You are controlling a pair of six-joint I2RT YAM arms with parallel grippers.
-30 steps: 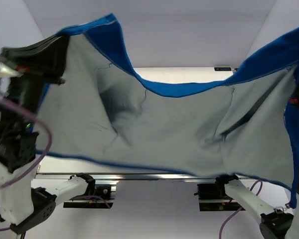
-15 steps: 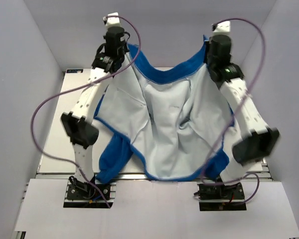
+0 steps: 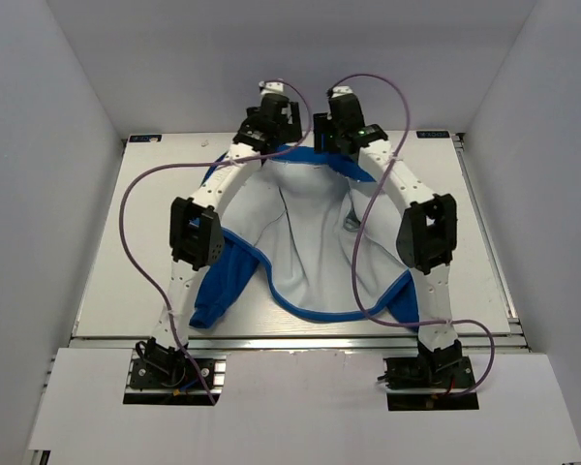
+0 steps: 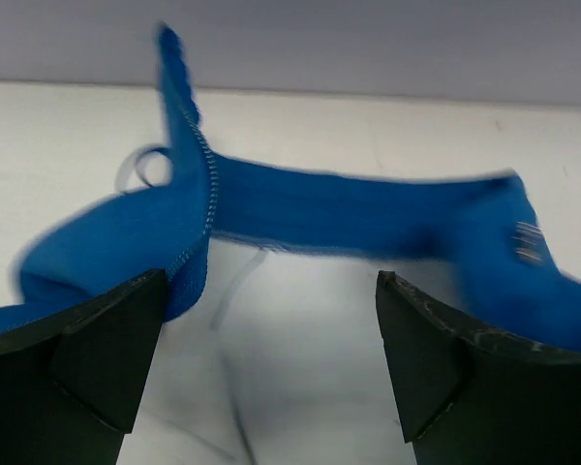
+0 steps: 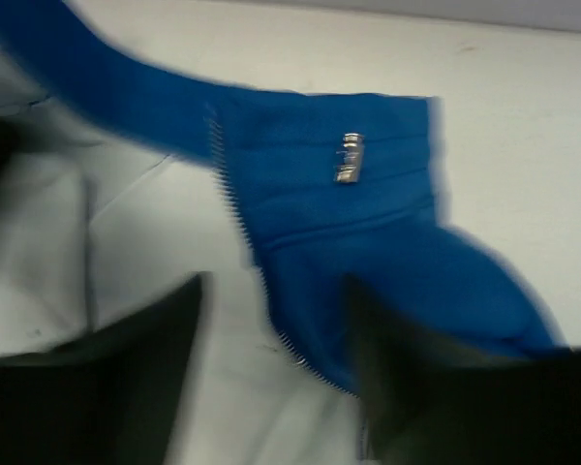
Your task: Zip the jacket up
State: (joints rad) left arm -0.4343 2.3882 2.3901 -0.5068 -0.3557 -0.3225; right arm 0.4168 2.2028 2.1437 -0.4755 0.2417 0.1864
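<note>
the jacket [image 3: 310, 242] lay spread on the table [image 3: 126, 242], pale lining up, its blue collar at the far end under both claws. the left gripper [image 4: 271, 281] stood wide with nothing between its fingers, well above the collar edge. the right gripper [image 5: 276, 286], blurred, was parted too, over the zipper teeth [image 5: 234, 203], gripping nothing
</note>
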